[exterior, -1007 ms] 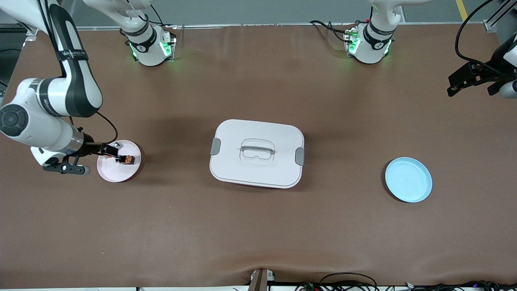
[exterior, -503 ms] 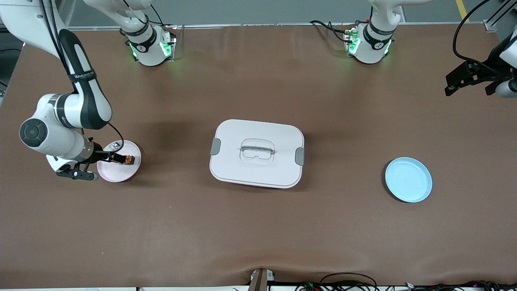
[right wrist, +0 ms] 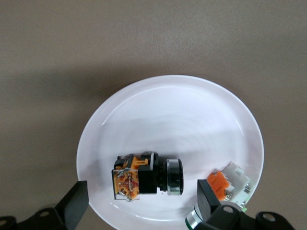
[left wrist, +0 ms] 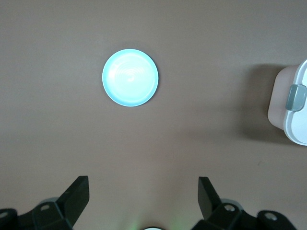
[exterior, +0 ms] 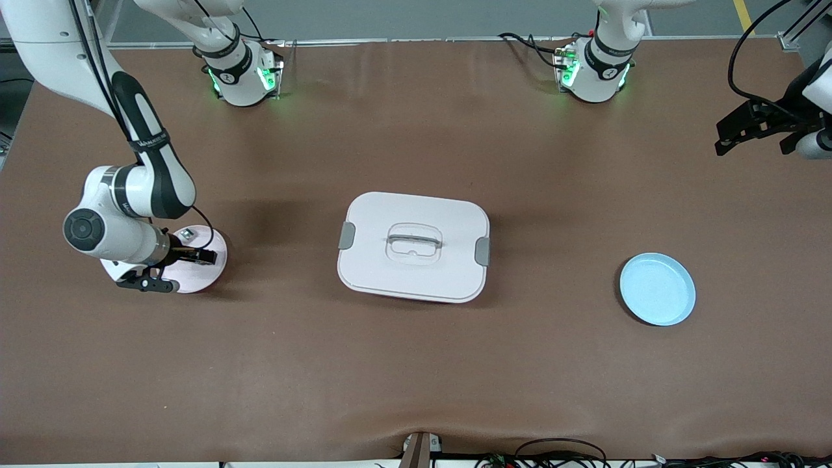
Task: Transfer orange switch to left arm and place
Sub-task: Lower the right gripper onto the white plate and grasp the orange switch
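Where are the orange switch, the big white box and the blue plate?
orange switch [right wrist: 144, 177]: right wrist view, on its black body.
box [exterior: 413, 214]: front view, on the lid's flat top.
blue plate [exterior: 657, 289]: front view, on its bare middle.

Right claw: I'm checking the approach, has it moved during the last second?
Yes. The right claw has slid toward the box, farther across the pink plate, and now covers the orange switch.

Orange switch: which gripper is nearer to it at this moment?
Right. The right gripper hangs open directly over the orange switch on the pink plate. The left gripper waits open at the left arm's end of the table, past the box and blue plate.
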Tool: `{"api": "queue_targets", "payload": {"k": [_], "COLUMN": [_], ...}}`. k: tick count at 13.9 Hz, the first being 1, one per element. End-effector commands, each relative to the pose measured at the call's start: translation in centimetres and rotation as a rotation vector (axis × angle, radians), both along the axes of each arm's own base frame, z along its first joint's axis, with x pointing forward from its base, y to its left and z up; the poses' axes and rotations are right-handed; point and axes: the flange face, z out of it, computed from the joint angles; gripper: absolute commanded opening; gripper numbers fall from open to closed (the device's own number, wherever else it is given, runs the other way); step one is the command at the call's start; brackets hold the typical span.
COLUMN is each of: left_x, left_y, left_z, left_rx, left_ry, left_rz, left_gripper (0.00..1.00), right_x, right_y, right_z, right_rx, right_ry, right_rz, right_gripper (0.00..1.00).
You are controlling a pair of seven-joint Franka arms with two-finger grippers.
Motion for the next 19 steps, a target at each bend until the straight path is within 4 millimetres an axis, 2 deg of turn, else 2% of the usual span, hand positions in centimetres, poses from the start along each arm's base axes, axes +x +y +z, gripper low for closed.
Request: {"api": "queue_targets", "payload": {"k": [1,8,14,16,19], "left_x": [-0.1,0.3,0.5,0.5,0.5], "left_y": [0.1,0.0,0.0,0.0,0.0], "left_z": [0.0,-0.6,-0.7,-0.7,-0.6], "left_rx": [-0.002,-0.002,-0.002,-0.004,-0.003], "left_ry": [0.009,0.015,0.019,0.016,0.012], "left_rz": [0.006,0.008,0.008,0.007,0.007], "left_gripper": [1.0,1.0,1.0,1.0,1.0], "right_x": [-0.2,-0.5,-0.6,-0.7,-0.7], "right_y": [-0.2,-0.4,-1.2,-1.2,-1.2], "right_z": [-0.8,-3.3,-3.3,-3.5,-3.7], "right_rx": [-0.006,-0.002,-0.001,0.0,0.001], "right_ry": [0.006,0.024,0.023,0.029,0.031], "right_rz": [0.029,0.026,0.014,0.017,0.017], "right_gripper": [1.0,1.0,1.0,0.87,0.6]}}
